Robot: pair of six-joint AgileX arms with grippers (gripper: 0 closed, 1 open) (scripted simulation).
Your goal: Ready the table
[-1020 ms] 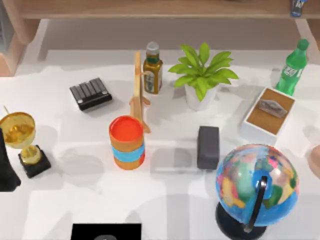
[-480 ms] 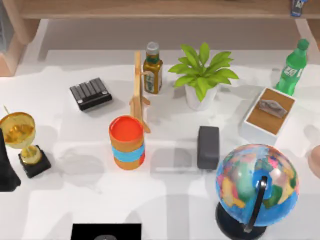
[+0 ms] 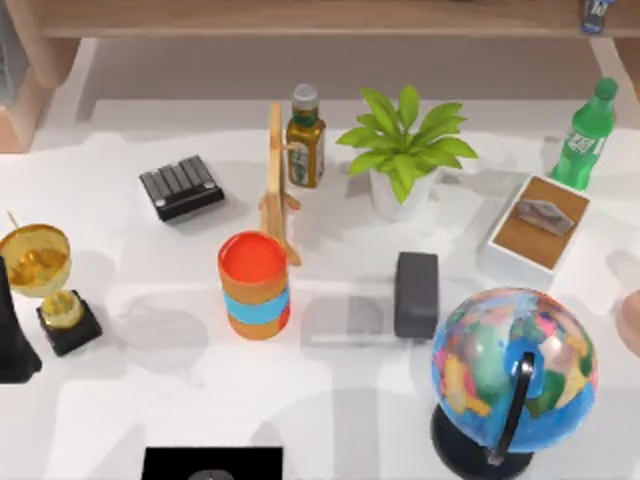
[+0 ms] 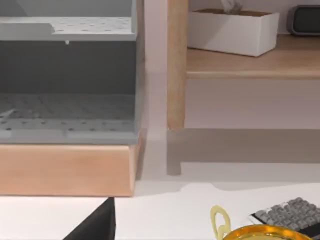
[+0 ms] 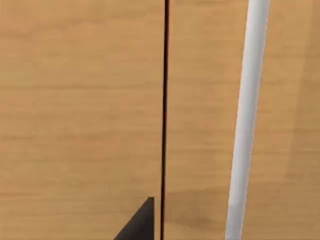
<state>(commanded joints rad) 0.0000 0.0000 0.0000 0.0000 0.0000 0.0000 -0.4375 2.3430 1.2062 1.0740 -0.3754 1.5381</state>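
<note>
Reaching across this crowded surface (image 3: 150, 400), I risk toppling the trophy (image 3: 45, 285) or globe (image 3: 512, 375); tool states I cannot tell.

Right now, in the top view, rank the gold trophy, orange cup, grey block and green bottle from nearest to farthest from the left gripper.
From the left gripper at the table's left edge:
1. Gold trophy, right beside it, left side.
2. Orange cup, centre-left.
3. Grey block, centre-right.
4. Green bottle, far right, at the back.
</note>
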